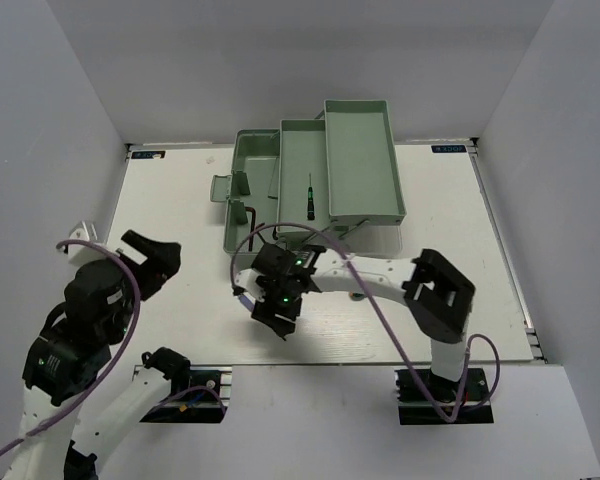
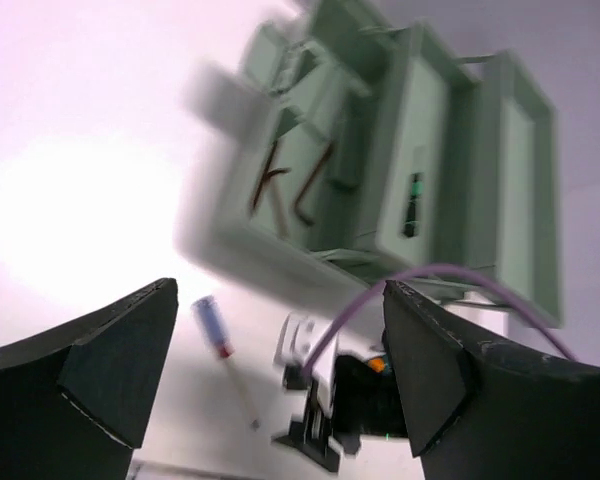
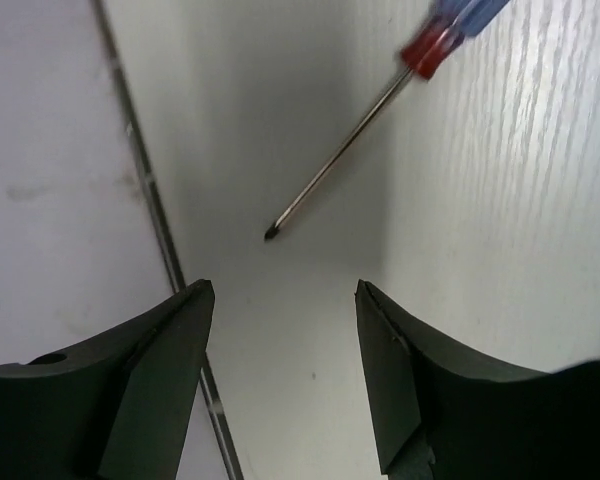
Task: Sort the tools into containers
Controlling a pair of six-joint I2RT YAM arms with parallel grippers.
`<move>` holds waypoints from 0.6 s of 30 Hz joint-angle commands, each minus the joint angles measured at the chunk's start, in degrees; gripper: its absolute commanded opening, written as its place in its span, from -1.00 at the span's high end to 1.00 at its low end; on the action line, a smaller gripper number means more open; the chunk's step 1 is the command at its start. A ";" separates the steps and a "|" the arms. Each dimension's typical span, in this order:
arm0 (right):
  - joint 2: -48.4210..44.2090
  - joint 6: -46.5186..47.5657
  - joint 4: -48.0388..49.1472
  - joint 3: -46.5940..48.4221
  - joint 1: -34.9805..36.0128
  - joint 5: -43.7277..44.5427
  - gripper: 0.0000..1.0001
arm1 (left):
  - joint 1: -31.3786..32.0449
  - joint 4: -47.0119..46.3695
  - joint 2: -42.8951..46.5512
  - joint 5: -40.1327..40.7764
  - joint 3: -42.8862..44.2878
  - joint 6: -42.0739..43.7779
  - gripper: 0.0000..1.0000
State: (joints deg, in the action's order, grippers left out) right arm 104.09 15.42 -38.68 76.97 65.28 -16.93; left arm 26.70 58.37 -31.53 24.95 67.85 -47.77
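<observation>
A blue-handled screwdriver with a red collar lies on the white table, its tip pointing toward my right gripper. That gripper is open, empty and hovers just short of the tip, near the table's front edge. The left wrist view shows the same screwdriver beside the right arm. My left gripper is open and empty, raised at the left. The mint-green toolbox stands at the back. Its base holds two reddish-brown hex keys. A black-handled screwdriver lies in the middle tray.
A dark seam marks the table's front edge, close to my right gripper. A purple cable loops over the right arm. Grey walls close in the table on the left, back and right.
</observation>
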 commanded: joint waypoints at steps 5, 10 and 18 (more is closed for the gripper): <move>10.07 -12.41 8.61 12.23 3.45 9.26 -0.33 | -0.07 17.91 -0.11 5.02 1.92 -8.13 -0.91; 15.87 -14.98 10.28 16.45 5.29 15.51 -0.33 | -0.07 18.45 -0.11 5.02 3.59 -7.61 -0.91; 20.27 -18.41 13.10 16.11 6.97 27.28 -0.07 | -0.07 19.50 -1.25 5.02 6.32 -7.08 -0.91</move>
State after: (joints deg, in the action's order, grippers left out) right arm 123.07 -0.95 -27.77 92.38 71.72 3.68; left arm 26.70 76.36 -31.46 28.40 72.71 -53.98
